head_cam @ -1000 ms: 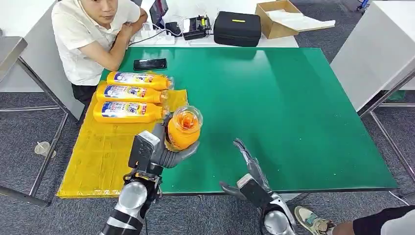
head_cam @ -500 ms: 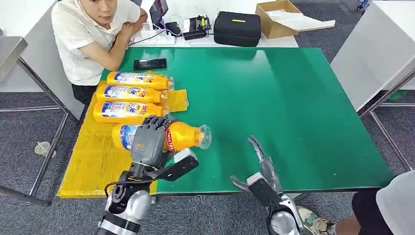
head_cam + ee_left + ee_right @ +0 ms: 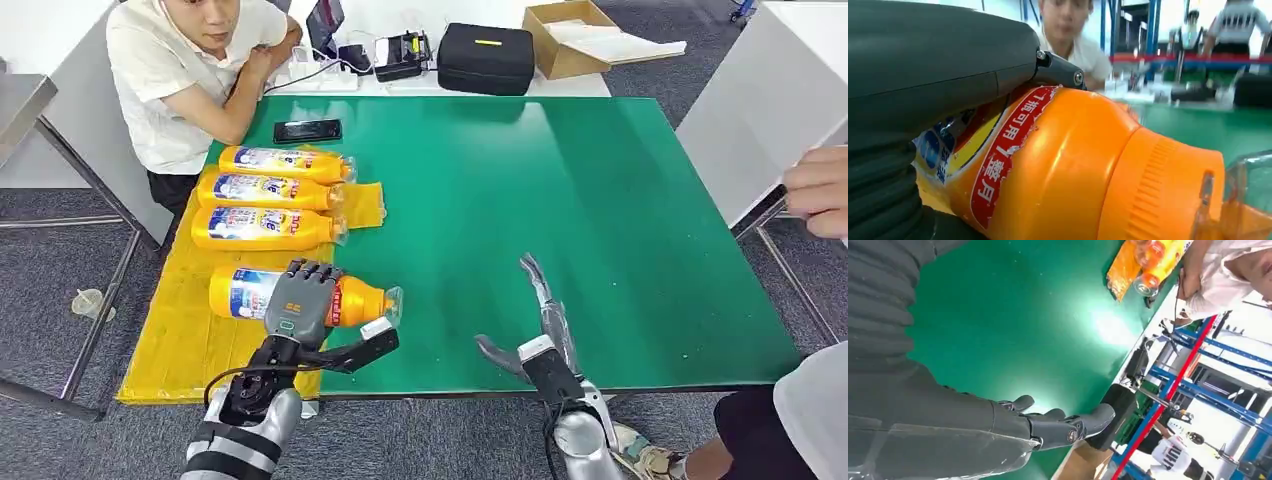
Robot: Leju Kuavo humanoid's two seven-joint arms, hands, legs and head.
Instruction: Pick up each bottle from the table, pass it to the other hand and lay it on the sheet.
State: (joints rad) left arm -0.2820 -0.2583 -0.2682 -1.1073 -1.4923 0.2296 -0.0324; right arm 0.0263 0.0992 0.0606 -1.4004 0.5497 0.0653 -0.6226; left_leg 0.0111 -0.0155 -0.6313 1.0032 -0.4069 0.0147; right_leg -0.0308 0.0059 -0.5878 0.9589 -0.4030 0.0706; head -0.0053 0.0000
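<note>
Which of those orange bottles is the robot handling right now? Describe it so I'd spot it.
Find the yellow sheet on the green table's left side. Four orange bottles lie there in a row; it is the bottle nearest the robot, the one with the left hand on it.

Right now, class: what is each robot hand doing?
Left hand: holding the fourth bottle on the sheet.
Right hand: open, holding nothing.

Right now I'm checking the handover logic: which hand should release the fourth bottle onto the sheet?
Left. The left hand already grips the bottle, lying over the yellow sheet. The right hand is open over bare table.
</note>
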